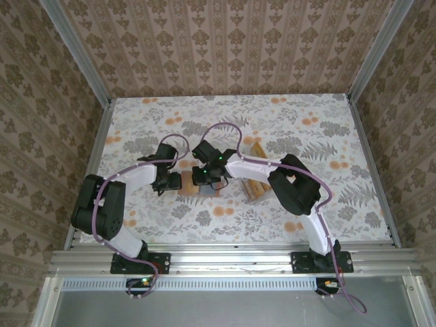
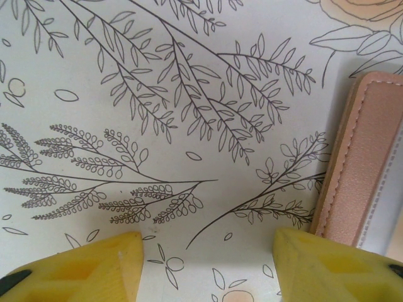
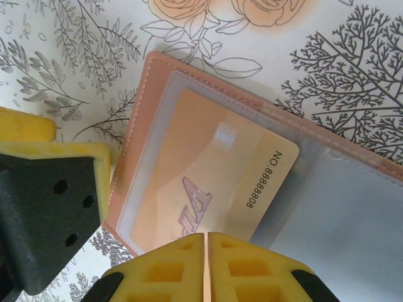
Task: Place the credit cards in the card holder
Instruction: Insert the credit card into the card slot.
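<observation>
Top view: on the floral-printed tabletop (image 1: 327,136), both arms meet over the salmon-brown leather folding card holder (image 1: 194,193) and hide part of it. A tan shape (image 1: 255,191) is crossed by the right arm and too small to identify.

Left wrist view: the left claw (image 2: 208,270) is open and empty, with one yellow finger (image 2: 327,264) overlapping the holder's stitched edge.

Right wrist view: the right claw (image 3: 206,264) is closed. Its tips are over a tan-orange rectangular credit card (image 3: 208,170), which is partly tucked into the holder's clear pocket (image 3: 327,207). Whether they touch the card is unclear.
</observation>
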